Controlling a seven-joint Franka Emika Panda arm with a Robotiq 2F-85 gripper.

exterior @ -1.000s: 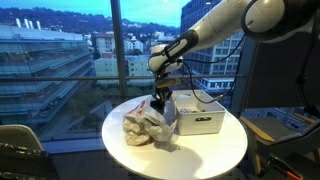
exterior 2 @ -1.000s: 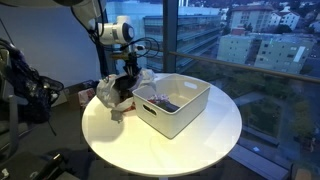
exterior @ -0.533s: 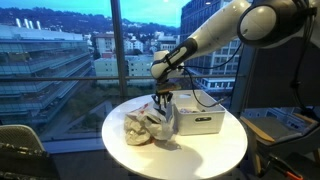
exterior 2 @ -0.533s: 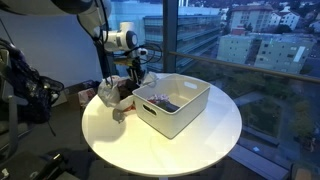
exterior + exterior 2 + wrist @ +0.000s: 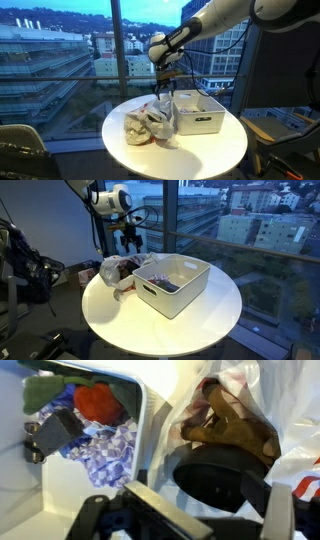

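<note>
Jaws spread wide, gripping nothing: the gripper hovers above the plastic bag, at 9 o'clock of the bin. Cloths already lie binned; the bag's contents look unbinned.

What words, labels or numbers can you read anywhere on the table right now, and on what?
No text can be read in any view.
Red marks on the plastic bag: possibly print, too blurred to read in the wrist view.
White bin: no label or number shows on its walls in either exterior view.
</note>
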